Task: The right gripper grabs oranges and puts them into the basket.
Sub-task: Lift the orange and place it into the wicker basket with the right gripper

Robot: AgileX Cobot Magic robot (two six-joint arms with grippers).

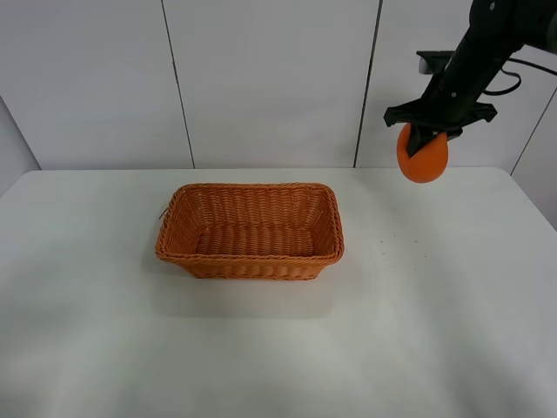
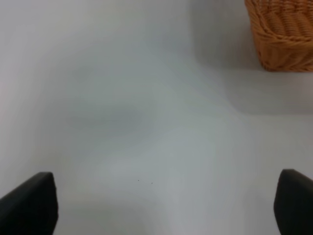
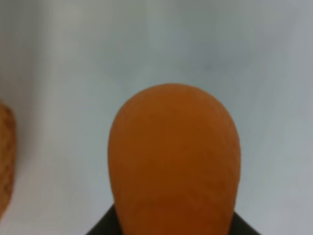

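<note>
White worktop point(image 1: 104, 348) in front of a white panelled wall point(image 1: 261, 78) with dark vertical seams. Basket point(image 1: 252, 266) sits flat near the middle of the worktop, long side facing the high camera: orange-brown wicker, rectangular, rounded corners, sloping sides, braided rim. Its woven floor shows whole, with only weave to be seen inside. Orange point(image 1: 424, 158) is off the worktop, in the air to the right of the basket and well apart from it, seen against the wall. Right gripper point(image 1: 425, 138) comes down on it from above, fingers closed on the upper part of the fruit, most of which hangs below them. Fruit is bright, even orange; in the right wrist view it fills the middle point(image 3: 173, 156), looks egg-shaped, with faintly dimpled skin, black fingers showing at its base and a sliver of basket point(image 3: 5, 161) at the edge. Left gripper point(image 2: 161, 205) is over bare worktop, fingers spread wide with nothing between them; one basket corner point(image 2: 283, 34) shows in its view, well apart from the fingers.
</note>
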